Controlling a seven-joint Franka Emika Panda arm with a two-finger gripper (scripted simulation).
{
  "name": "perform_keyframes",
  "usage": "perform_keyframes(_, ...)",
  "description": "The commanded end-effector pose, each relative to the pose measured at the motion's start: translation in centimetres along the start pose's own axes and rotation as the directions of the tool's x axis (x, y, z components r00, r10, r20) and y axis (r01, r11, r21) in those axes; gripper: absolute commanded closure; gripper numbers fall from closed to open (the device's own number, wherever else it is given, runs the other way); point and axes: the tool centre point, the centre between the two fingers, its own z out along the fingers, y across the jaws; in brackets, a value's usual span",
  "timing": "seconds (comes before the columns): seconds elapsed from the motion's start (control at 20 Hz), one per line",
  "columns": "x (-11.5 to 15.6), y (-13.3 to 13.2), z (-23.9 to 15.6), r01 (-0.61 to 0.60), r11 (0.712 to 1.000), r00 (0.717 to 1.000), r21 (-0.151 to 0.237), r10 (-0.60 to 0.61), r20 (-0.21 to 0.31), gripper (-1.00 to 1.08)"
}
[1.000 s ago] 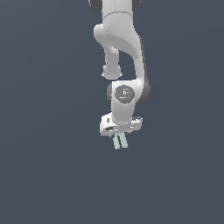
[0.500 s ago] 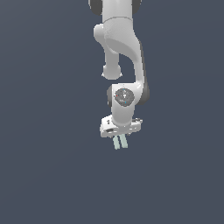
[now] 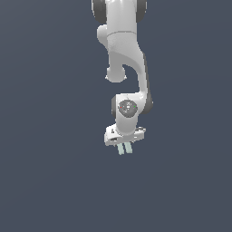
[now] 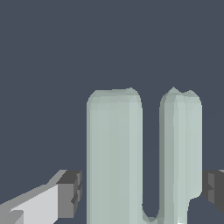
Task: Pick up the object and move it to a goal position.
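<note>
On my wrist feed the object [image 4: 131, 157] fills most of the frame — a pale mint-green piece made of two parallel bars with rounded ends, joined by a curved bridge at the near end, with a narrow dark slot running between them. I see one finger [image 4: 52, 203] of the gripper [image 4: 140, 192] on one flank, white with a dark grey pad, and the dark pad of the other finger [image 4: 215, 189] at the opposite flank. That second pad sits right against the bar; the first shows a thin gap — I cannot tell if it touches. Behind everything is flat slate-blue.
</note>
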Motion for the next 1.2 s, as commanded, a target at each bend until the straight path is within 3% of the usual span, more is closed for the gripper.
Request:
perform_keyframes(0.0,0.1,0.0,0.2,0.0,1.0,1.0,0.0,0.0,-0.002,-0.92)
perform_keyframes(0.05,0.1,0.0,0.2,0.0,1.0,1.0,0.0,0.0,-0.002,1.08)
perform_keyframes(0.7,0.2,-0.2,-0.2,0.0,1.0,1.0,-0.001,0.0,-0.002,1.08)
perform_keyframes(1.15,2.0,-3.2,-4.0,0.0,1.0,1.0,-0.001,0.0,-0.002,1.08)
